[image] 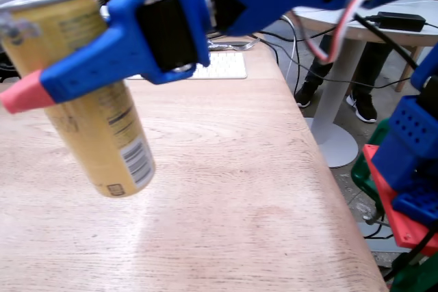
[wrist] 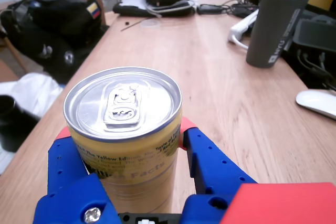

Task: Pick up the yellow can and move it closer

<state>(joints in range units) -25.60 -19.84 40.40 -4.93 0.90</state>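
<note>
The claw (wrist: 123, 150) is closed around the yellow can (wrist: 124, 129), a blue finger (wrist: 210, 163) on each side just under the silver top. In the fixed view the can hangs tilted, clear above the table (image: 233, 196). I would bring it near slowly, level it, then lower before releasing.

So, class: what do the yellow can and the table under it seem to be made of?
The yellow can: likely aluminium, judging by its shiny silver lid with a pull tab; printed yellow body. The table: pale wood or wood-look laminate, showing grain with a soft sheen.
</note>
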